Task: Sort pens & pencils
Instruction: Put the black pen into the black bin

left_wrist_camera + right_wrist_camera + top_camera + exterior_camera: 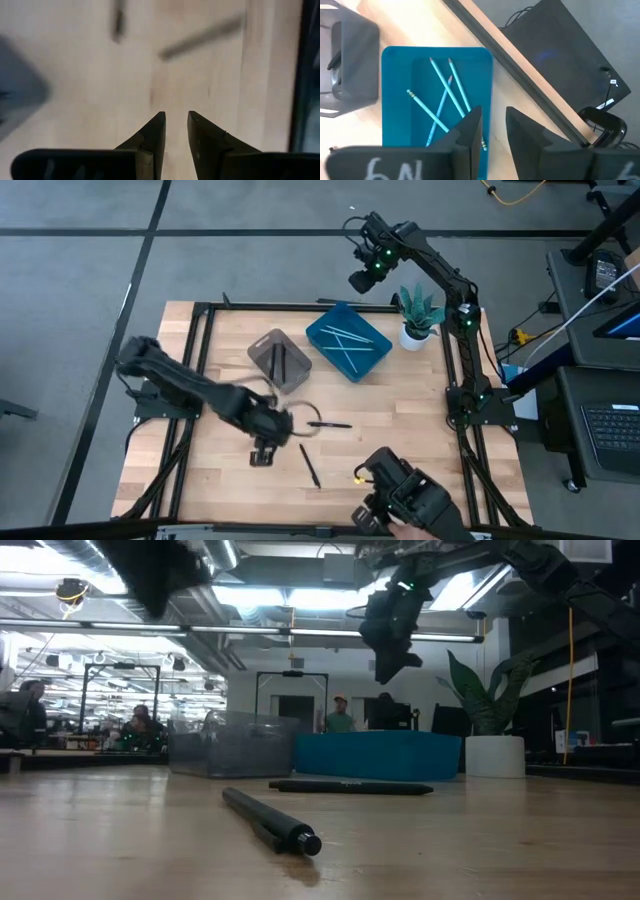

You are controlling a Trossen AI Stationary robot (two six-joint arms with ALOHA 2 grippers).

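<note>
A pale wooden table (400,420) filled the overhead view, edged by a black metal frame; two dark robot arms reached over it. The left arm stretched from the table's left edge toward the middle, and the left gripper (264,452) hung over bare wood, its fingers (152,135) parted by a narrow gap and pinching nothing. The right arm rose from the right edge, and the right gripper (362,279) was poised high beyond the table's far edge, its fingers (470,127) likewise a little apart and empty. A blue tray (375,358) lay near the far edge at centre; several light blue sticks (441,102) lay crossed inside it. Just to the left of it sat a grey tray (264,350) holding what looked like one or two black sticks (280,364), though they were hard to count. A potted plant (418,315) stood just to the right of the blue tray. Two black sticks lay loose on the wood near the left gripper: one black stick (330,424) lying crosswise, another black stick (310,465) angled closer to the near edge. People (340,715) showed in the room behind the table.
</note>
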